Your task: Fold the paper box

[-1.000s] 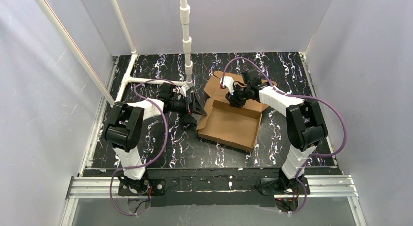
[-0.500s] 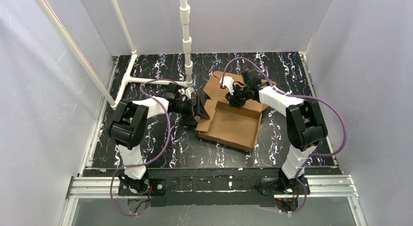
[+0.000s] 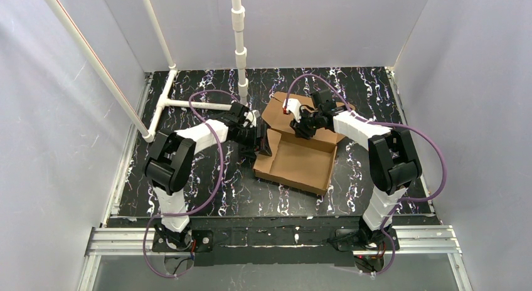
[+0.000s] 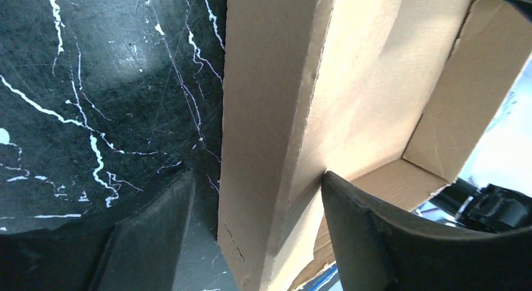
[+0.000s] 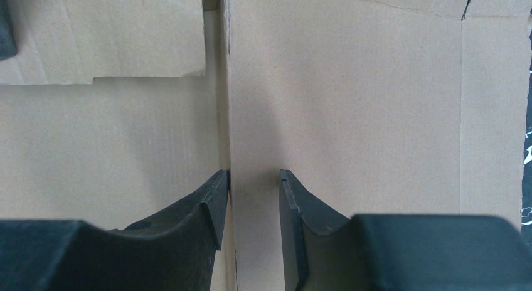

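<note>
The paper box (image 3: 300, 159) lies mid-table as a brown cardboard tray with raised walls, its lid panel flat behind it. My left gripper (image 3: 263, 140) straddles the box's left wall. In the left wrist view that wall (image 4: 270, 115) stands between the fingers: the inner finger (image 4: 364, 234) touches the cardboard and the outer finger (image 4: 150, 234) stands a little off it, so the left gripper (image 4: 257, 222) is open. My right gripper (image 3: 305, 125) sits on the back wall. In its wrist view the right gripper (image 5: 254, 178) is closed on the upright cardboard (image 5: 345, 84).
A white pipe frame (image 3: 194, 104) lies at the back left with an upright pipe (image 3: 238, 40) beside it. The black marbled table (image 3: 207, 178) is ringed by pale walls. A metal rail (image 3: 276, 238) runs along the near edge.
My left arm has lowered its jaws a little at the box's left wall, and they have narrowed. The right arm and the box have stayed put.
</note>
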